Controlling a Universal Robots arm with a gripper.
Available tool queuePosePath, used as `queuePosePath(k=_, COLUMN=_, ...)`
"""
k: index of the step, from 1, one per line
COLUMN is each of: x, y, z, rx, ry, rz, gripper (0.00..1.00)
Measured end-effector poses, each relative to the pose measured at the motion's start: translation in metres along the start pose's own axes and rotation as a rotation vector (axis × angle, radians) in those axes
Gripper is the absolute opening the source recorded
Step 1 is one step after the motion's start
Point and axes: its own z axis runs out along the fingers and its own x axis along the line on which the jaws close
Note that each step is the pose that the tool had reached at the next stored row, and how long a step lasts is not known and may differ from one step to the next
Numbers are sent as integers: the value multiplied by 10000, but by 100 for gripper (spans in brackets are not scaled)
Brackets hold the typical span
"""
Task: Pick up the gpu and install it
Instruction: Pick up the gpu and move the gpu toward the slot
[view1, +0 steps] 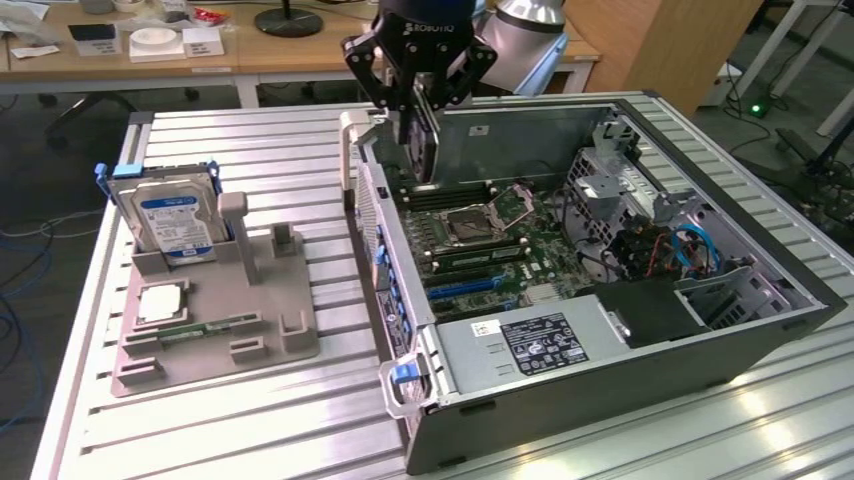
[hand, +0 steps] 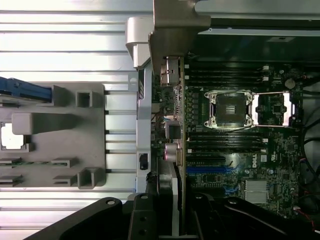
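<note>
The gpu (view1: 424, 145) is a thin black card hanging edge-down in my gripper (view1: 422, 105), which is shut on its upper edge. It hovers over the back-left corner of the open computer case (view1: 747, 330), above the motherboard (view1: 487, 245) and close to the case's left wall. In the wrist view the gpu (hand: 176, 125) shows edge-on, running from my gripper (hand: 175, 222) out to its pale metal end bracket (hand: 172, 30). It lies alongside the case wall, with the CPU socket (hand: 230, 107) and blue slots (hand: 207, 170) beside it. No part of the card sits in a slot.
A grey fixture tray (view1: 267, 345) stands at the exterior view's left of the case. It holds the upright hard drive (view1: 171, 225), a green memory stick (view1: 207, 328) and a square chip (view1: 158, 303). The power supply (view1: 534, 345) and the cable-filled drive bays (view1: 667, 250) fill the case's near and right side.
</note>
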Motion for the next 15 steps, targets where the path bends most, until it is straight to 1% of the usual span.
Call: queuePosePath(k=15, x=-106, y=2, z=0, rx=-1, ry=-1, rz=1, gripper=28)
